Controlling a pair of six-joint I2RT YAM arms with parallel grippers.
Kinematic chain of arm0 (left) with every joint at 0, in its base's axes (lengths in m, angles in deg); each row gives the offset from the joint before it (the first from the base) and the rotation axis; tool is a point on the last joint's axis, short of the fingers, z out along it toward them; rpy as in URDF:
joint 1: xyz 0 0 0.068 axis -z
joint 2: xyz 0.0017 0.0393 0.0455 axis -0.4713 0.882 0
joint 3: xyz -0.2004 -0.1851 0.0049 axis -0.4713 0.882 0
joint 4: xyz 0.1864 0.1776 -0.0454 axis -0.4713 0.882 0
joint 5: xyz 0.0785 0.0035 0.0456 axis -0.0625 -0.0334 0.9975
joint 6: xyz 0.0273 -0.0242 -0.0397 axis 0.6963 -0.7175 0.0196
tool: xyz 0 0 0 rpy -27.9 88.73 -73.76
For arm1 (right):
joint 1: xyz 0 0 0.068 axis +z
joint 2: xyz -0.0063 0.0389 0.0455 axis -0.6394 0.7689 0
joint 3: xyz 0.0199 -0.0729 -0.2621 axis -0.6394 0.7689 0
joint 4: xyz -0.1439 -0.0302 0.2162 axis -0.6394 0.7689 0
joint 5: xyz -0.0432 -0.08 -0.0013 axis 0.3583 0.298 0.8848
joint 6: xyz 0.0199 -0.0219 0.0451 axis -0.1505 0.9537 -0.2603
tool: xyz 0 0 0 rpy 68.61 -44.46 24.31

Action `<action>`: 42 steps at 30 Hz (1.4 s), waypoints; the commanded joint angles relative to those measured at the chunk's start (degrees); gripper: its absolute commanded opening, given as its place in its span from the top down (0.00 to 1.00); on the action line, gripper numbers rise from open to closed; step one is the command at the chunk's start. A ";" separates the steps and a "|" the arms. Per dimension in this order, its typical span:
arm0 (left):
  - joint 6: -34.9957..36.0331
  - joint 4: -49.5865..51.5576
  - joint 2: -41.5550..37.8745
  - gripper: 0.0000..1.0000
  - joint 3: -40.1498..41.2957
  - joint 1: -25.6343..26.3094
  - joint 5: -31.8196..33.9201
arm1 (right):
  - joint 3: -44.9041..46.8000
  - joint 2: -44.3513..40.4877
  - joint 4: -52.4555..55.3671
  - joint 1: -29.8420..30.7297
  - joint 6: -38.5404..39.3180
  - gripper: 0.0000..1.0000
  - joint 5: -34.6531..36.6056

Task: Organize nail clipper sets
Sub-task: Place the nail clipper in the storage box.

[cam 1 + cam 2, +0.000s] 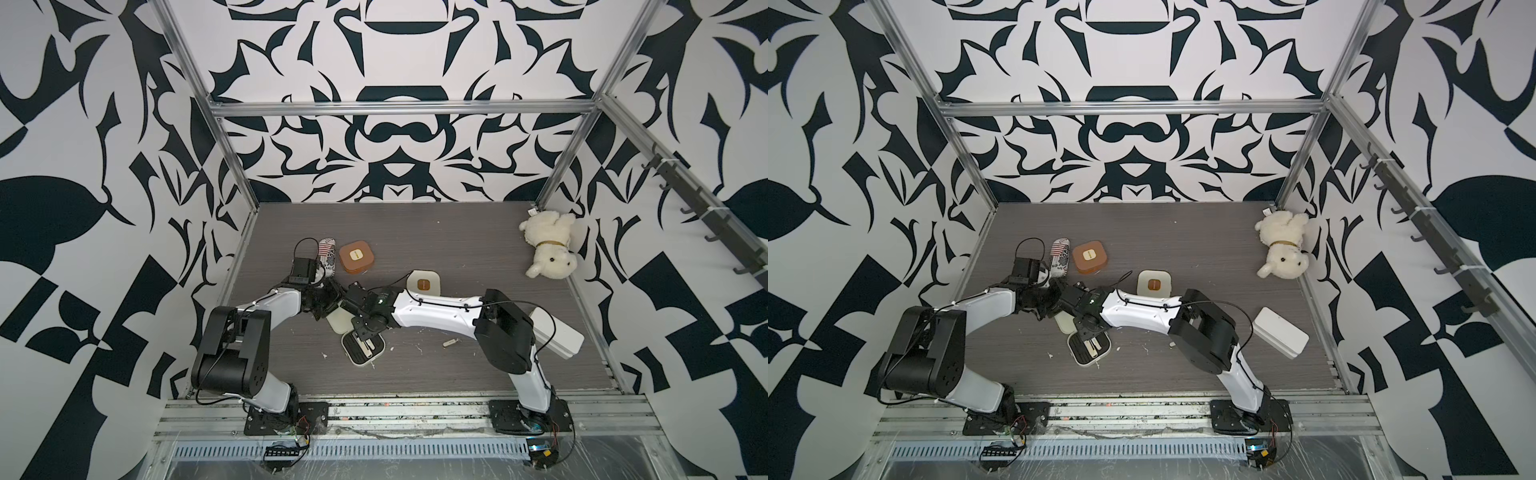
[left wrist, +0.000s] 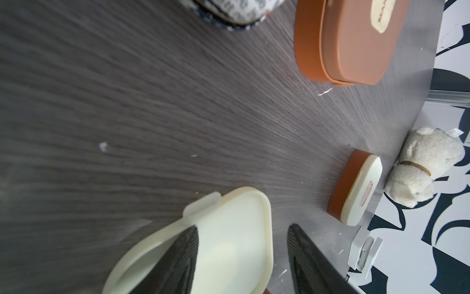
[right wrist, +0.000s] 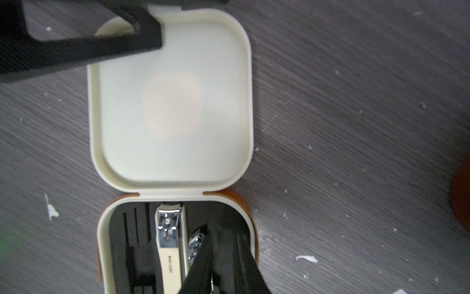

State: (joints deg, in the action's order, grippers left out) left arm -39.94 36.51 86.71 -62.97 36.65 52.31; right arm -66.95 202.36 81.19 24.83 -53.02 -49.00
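Right hand (image 3: 222, 241), jaws narrowly apart, hangs over the black ribbed insert (image 3: 129, 241) of the open cream rounded-square case (image 3: 105, 249) on the counter (image 3: 356, 127). The cream metal clippers (image 3: 169, 257) are seated. Left hand (image 2: 243, 229), apart, straddles the lid (image 3: 173, 101) rim. Step: seating clippers. Next likely needs a clean lift, then closing the lid.

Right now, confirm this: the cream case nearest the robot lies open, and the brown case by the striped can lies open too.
Wrong on one point: the brown case is shut, lid down, as both top views show. The cream case nearest the robot does lie open, and the brown one does sit by the striped can.
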 commanded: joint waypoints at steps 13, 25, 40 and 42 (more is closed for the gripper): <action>1.05 5.22 1.11 0.39 1.94 -0.19 2.56 | -0.28 -2.11 -2.53 0.00 -1.50 0.80 -3.97; 1.02 5.22 1.06 0.39 1.91 -0.19 2.65 | 1.38 -1.16 -2.39 -0.02 -2.16 0.81 -3.44; 0.98 5.31 0.94 0.39 2.02 -0.19 2.64 | 1.84 0.26 -1.56 0.02 -2.77 0.85 -2.83; 1.04 5.26 0.99 0.39 2.01 -0.14 2.64 | 1.93 0.49 -1.26 0.02 -3.09 0.85 -2.61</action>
State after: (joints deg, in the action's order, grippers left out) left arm -39.57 36.53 86.71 -62.97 36.65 52.31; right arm -65.35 202.43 78.98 24.83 -54.85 -52.81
